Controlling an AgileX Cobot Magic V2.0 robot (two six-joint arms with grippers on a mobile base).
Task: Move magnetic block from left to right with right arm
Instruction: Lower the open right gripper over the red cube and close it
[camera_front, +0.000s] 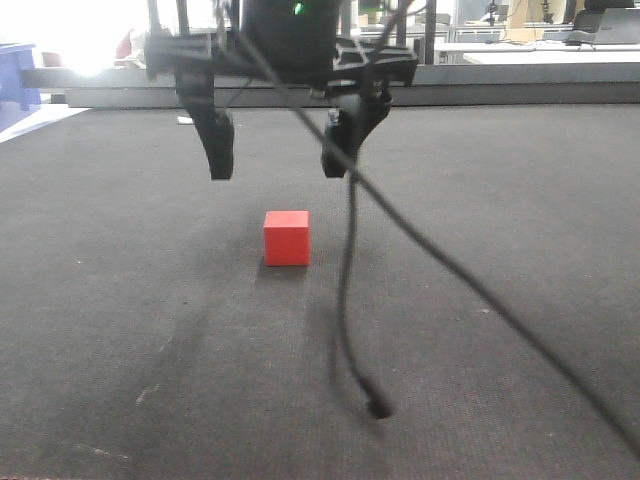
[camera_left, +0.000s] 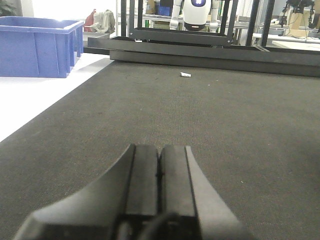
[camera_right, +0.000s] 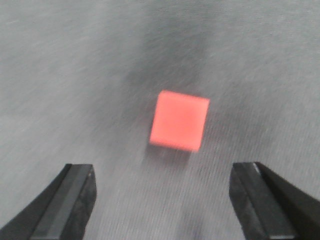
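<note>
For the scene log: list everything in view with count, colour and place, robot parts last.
block: 1, red, on the mat, below and between the open fingers of the right gripper
mat: 1, dark grey, under everything
bin: 1, blue, far left on a white surface beside the mat
scrap: 1, white, on the mat near its far edge
frame: 1, black, beyond the mat's far edge
cables: 2, black, hanging down just right of the block
right gripper: 1, black, open, above the block, not touching it
left gripper: 1, black, shut, holding nothing, well above the mat
</note>
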